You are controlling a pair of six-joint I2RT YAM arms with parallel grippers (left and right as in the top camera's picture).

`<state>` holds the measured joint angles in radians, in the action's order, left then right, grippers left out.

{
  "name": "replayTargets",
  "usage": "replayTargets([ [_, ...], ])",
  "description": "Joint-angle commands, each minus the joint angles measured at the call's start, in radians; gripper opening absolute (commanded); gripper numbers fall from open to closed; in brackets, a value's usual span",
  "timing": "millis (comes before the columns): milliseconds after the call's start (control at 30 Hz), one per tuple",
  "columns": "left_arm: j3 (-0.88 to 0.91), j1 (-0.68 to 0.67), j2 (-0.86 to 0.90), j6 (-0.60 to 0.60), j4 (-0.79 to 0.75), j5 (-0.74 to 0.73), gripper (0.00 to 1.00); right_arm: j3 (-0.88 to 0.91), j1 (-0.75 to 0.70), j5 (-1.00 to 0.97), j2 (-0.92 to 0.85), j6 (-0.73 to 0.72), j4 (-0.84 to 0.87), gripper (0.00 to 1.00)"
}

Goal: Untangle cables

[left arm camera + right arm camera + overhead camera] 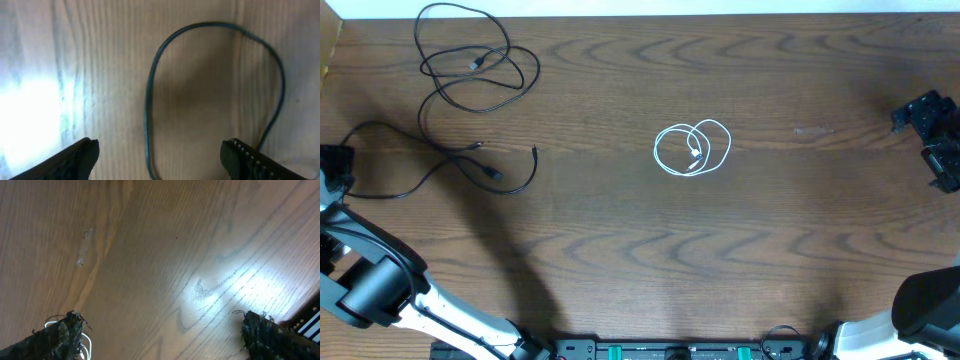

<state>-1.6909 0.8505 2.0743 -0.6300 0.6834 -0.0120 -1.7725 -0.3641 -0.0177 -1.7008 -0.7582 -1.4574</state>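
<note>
Three cables lie on the wooden worktop (770, 240). A coiled black cable (470, 62) sits in loose loops at the far left corner. Just nearer than it, a second black cable (492, 174) sprawls along the left side, one end curving out toward the left edge and its plug ends lying near the middle of the run. A white cable (692, 150) is wound in small overlapping rings near the centre, well apart from both black ones.

The left end effector (332, 165) hangs at the far left edge, over the outer bend of the second black cable. In the left wrist view its fingers (82, 159) are spread wide, with nothing pinched; a loop of that cable (148, 110) lies flat on the wood between them.

The right end effector (932, 135) is at the right edge, well away from every cable. Its fingers (265, 335) are also spread wide and grip nothing; the right wrist view shows bare wood between them, with the white cable (87, 341) just visible beside one finger.
</note>
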Motion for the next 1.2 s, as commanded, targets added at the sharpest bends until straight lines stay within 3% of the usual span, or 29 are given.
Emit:
replayTargets([
  [0, -0.013, 0.003, -0.009, 0.009, 0.032, 0.031, 0.83, 0.000, 0.001, -0.005, 0.001, -0.011, -0.001, 0.99],
  [233, -0.013, -0.009, -0.009, 0.034, 0.125, -0.002, 0.87, 0.000, 0.001, -0.005, 0.001, -0.011, -0.001, 0.99],
  [367, -0.013, -0.040, -0.009, 0.178, 0.146, -0.171, 0.87, 0.000, 0.001, -0.005, 0.001, -0.011, -0.001, 0.99],
  [533, -0.013, -0.124, -0.010, 0.204, 0.145, -0.308, 0.89, 0.000, 0.001, -0.005, 0.001, -0.011, -0.001, 0.99],
  [733, -0.013, -0.334, -0.012, 0.279, 0.184, -0.316, 0.94, 0.000, 0.001, -0.005, 0.001, -0.011, -0.001, 0.99],
  [1167, -0.013, -0.888, -0.047, 0.281, 0.189, -0.316, 0.95, 0.000, 0.001, -0.005, 0.001, -0.011, -0.001, 0.99],
])
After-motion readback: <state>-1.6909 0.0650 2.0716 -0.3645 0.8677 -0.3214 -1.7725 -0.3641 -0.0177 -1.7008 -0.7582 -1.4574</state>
